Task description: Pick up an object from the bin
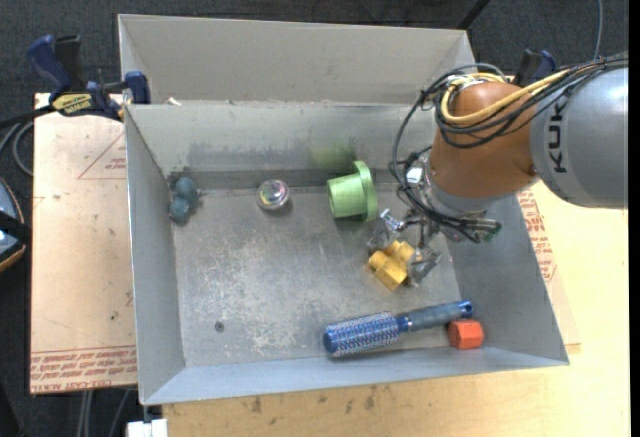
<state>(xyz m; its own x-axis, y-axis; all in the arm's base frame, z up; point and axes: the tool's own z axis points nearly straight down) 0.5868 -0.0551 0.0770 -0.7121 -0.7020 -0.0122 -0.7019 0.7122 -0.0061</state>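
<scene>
- Farthest left, a small blue-grey lump (181,197) sits at the back of the bin (155,245), close to the left wall where the floor meets the back wall.
- Next along that same back edge, well apart from the lump, is a small shiny silver round thing (272,194).
- Further right is a light green cup (350,191), lying on its side near the back wall.
- Below and to the right of the cup, a small yellow piece (390,265) lies on the floor in the right half of the bin, about midway between back and front.
- Along the front of the floor is a blue brush (395,327), with its bristled head to the left and its handle pointing right.
- Right over the yellow piece is the hand (406,243), down low at the floor. Its metal fingers (387,222) are spread apart, one at the piece's upper left and the other at its right. Whether either finger touches the piece cannot be made out, and nothing is clamped between them.
- An orange block (465,333) rests just beside the tip of the brush handle, near the front right corner.
- Rightmost, the orange wrist cover (485,140), looped with cables, hangs over the right side of the bin on the grey arm (590,140).
</scene>
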